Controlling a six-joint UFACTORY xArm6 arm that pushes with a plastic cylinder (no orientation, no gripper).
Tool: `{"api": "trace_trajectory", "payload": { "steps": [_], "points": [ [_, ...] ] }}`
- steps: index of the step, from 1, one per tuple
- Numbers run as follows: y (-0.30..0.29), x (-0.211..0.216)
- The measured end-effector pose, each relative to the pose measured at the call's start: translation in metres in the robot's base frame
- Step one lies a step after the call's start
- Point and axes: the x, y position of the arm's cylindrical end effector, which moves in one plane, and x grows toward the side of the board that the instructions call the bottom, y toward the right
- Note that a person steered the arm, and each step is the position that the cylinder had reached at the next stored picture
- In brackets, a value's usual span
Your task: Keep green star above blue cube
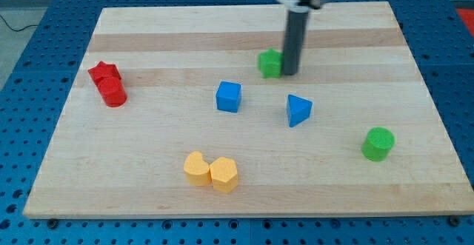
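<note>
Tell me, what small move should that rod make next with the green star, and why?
Probably a short nudge toward the view's left. My tip sits against the right side of the green star, which lies up and to the right of the blue cube. Sliding it left would likely bring it directly above the cube.

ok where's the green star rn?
The green star sits in the upper middle of the board, up and to the view's right of the blue cube, with my tip right against its right side.

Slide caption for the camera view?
My tip sits right of the green star, above-right of the blue cube.
</note>
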Motion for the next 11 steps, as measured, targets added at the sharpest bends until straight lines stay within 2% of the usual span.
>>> {"api": "trace_trajectory", "payload": {
  "steps": [1,2,3,4,5,6,7,8,9,11],
  "points": [
    [-0.006,0.000],
    [0.008,-0.027],
    [-0.022,-0.051],
    [-0.086,-0.037],
    [-0.118,-0.022],
    [-0.105,-0.031],
    [-0.066,-0.060],
    [-0.027,-0.048],
    [-0.025,-0.010],
    [-0.068,-0.003]
  ]
}}
